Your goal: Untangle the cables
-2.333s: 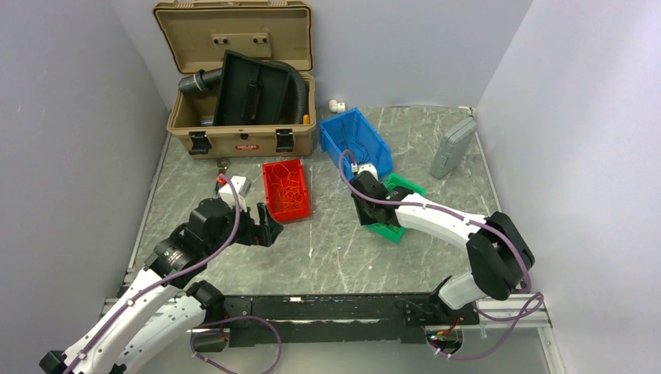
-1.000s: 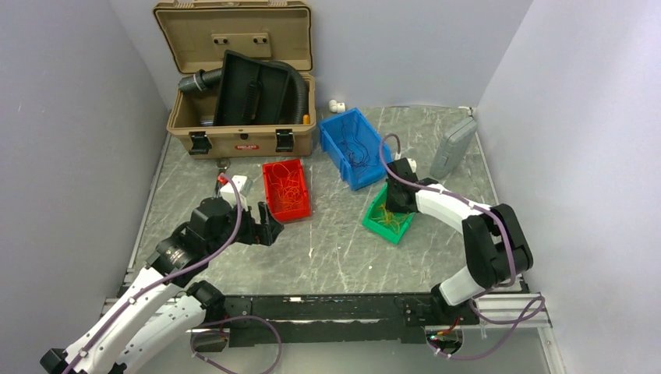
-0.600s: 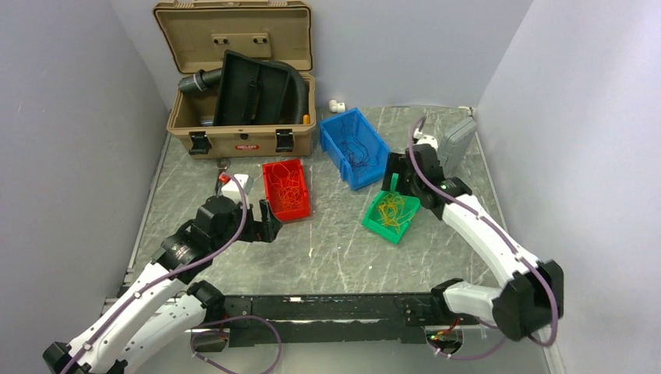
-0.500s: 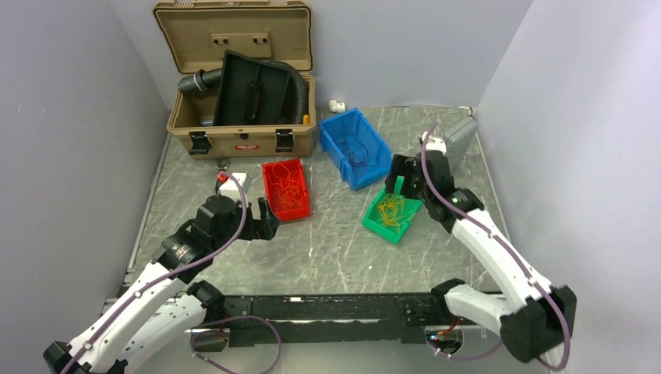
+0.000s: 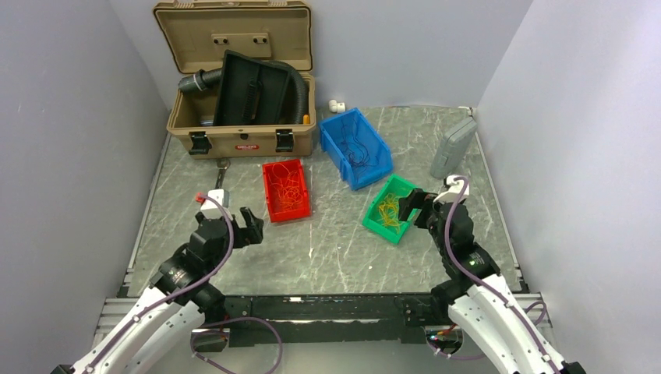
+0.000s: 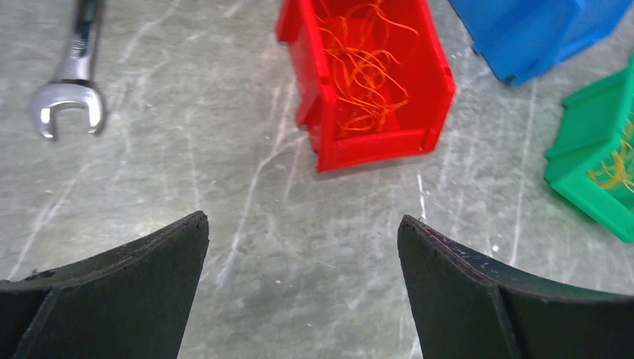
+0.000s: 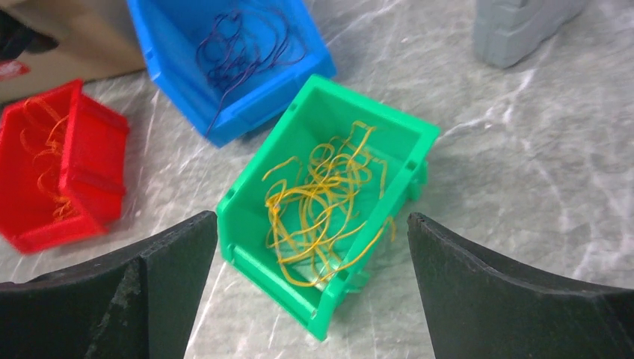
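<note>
The left gripper (image 6: 300,224) is wide open with nothing between its fingers, hovering over bare marble table (image 6: 149,172). Just ahead of its fingertips sits a red bin (image 6: 374,142), apart from them, holding a loose tangle of orange cables (image 6: 366,75). Ahead and to its left a steel wrench (image 6: 71,82) lies flat on the table, open end toward the gripper. The right gripper (image 7: 312,218) is also spread wide and holds nothing. It hangs above the near end of a green bin (image 7: 262,262), which shows between its two fingers without touching either. Inside that bin lie looped yellow cables (image 7: 325,202), a strand or two draped over the near rim. Beyond the green bin, up and to the left of the fingers, a blue bin (image 7: 262,105) stands just beside it and holds thin dark cables (image 7: 243,48). A grey case (image 7: 523,26) lies farther ahead to the right, well apart from the bins. In the top view the three bins form a triangle, the blue one farthest back, and behind them, at the far edge, an open tan toolbox (image 5: 234,140) holds a black corrugated hose (image 5: 300,89).
</note>
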